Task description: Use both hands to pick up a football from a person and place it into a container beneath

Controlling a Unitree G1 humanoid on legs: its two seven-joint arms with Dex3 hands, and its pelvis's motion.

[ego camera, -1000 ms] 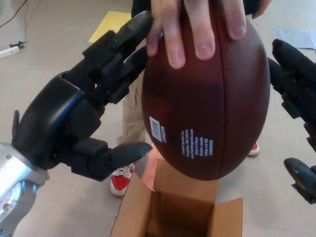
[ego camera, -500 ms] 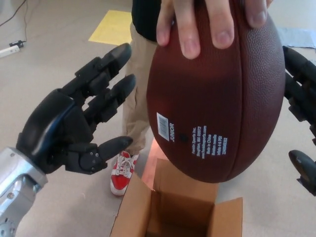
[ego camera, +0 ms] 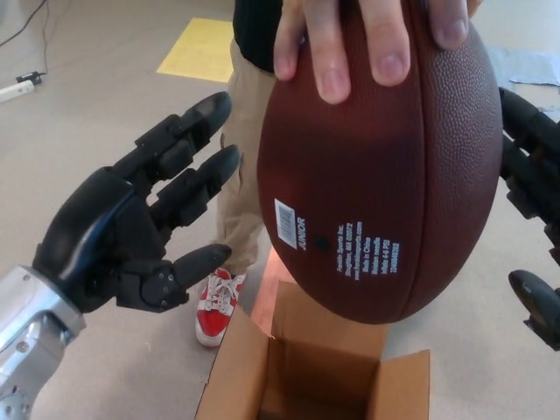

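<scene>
A brown football with white print hangs upright in the middle, held from above by a person's hand. My left hand is open to the left of the ball, fingers spread and a small gap away from it. At the right edge my right hand is open too, its fingers close beside the ball's right flank, its thumb lower down. Directly below the ball stands an open cardboard box.
The person stands behind the ball in tan trousers with a red and white shoe by the box's left flap. A yellow sheet lies on the floor at the back, a cable at the far left.
My left hand has pulled back from the ball's upper left side and now sits apart from it. The ball has shifted slightly right in the person's hand.
</scene>
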